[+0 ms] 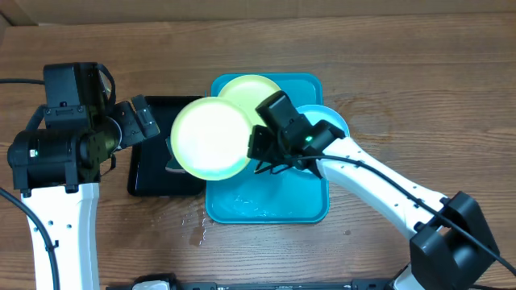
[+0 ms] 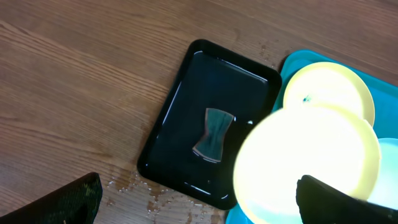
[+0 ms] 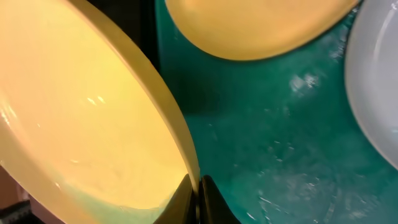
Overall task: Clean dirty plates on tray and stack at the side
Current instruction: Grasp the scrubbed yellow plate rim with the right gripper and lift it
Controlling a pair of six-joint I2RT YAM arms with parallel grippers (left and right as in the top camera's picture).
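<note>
My right gripper (image 1: 260, 150) (image 3: 198, 193) is shut on the rim of a pale yellow-green plate (image 1: 211, 137) (image 2: 308, 162) (image 3: 81, 118), holding it tilted above the left edge of the cyan tray (image 1: 274, 203) (image 3: 273, 143). A second yellow-green plate (image 1: 251, 89) (image 2: 329, 87) lies at the tray's back with a small blue smudge. A light cyan plate (image 1: 332, 121) (image 2: 388, 162) lies at the tray's right, partly hidden by the arm. My left gripper (image 1: 145, 121) (image 2: 199, 183) hangs open over the table left of the held plate, holding nothing.
A black tray (image 1: 149, 173) (image 2: 180, 106) lies just left of the cyan tray, with a small grey sponge (image 2: 213, 134) in it. Water drops (image 1: 197, 229) (image 2: 130, 183) wet the wood at its front corner.
</note>
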